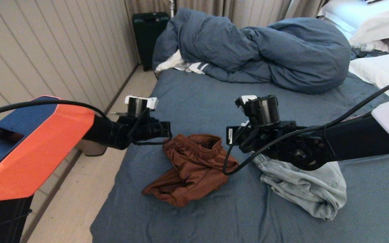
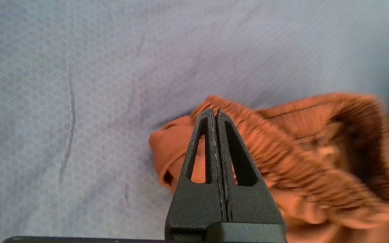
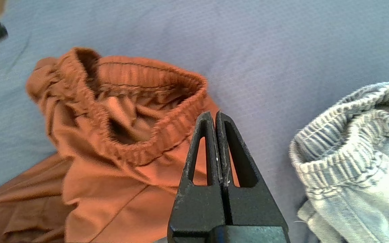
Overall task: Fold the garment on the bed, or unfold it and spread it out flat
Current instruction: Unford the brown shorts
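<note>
Past the strip of wood-look floor (image 1: 79,189) along the panelled wall (image 1: 29,50) on my left, the bed (image 1: 187,216) begins; its slate-blue sheet is matte, finely woven and creased in long shallow lines. My left gripper (image 2: 214,113) is over the bed's left edge, at the far-left corner of the rust shorts (image 1: 191,165). Its two black, triangular, hollow-framed fingers are pressed together. In the left wrist view the tips lie over the ribbed waistband (image 2: 282,148); I cannot tell whether any cloth is caught between them.

The rust shorts lie in the middle of the sheet, crumpled into a soft heap. The fabric is smooth and thin, with a gathered elastic waistband standing open as an oval ring at the far end and the legs folded under toward me.

My right gripper (image 3: 214,114) is just right of the shorts, its fingers likewise closed flat against each other, with the tips at the waistband's outer edge and bare sheet beyond.

Further right, partly under my right arm, lie pale denim shorts (image 1: 312,189), bunched, with a striped elastic waistband (image 3: 336,152); they sit near the rust pair but apart.

At the far end, a puffy blue duvet (image 1: 265,50) is piled in rounded folds. White pillows (image 1: 380,71) occupy the far right corner.
</note>
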